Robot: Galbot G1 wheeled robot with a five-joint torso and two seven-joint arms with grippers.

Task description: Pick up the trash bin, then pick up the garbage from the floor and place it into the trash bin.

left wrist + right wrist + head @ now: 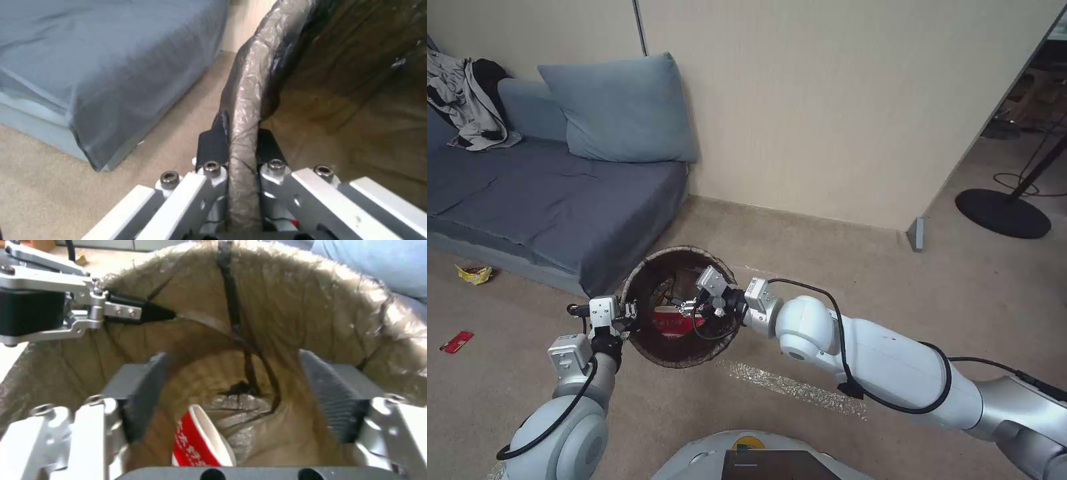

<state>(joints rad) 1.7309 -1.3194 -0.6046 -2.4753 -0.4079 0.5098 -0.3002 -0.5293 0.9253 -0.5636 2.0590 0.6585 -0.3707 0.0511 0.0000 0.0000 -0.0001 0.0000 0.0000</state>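
Note:
The trash bin (657, 257), lined with a dark bag, hangs tilted just above the carpet in front of the sofa. My left gripper (627, 313) is shut on its left rim; the left wrist view shows the gripper (242, 136) pinching the bag-covered rim (249, 83). Over the bin's mouth my right gripper (687, 307) stands open, its pads (142, 396) spread wide with nothing between them. Below it, a red-and-white carton (200, 440) lies inside the bin (311, 306), also visible from the head (677, 325). On the floor to the left lie a yellow wrapper (475, 273) and a small red wrapper (456, 341).
A grey-blue sofa (540, 200) with a cushion (620, 110) and grey-white clothing (467, 100) stands at the left, close to the bin. A beige wall (827, 100) runs behind. A black lamp base (1004, 213) sits at the far right. Open carpet lies in front.

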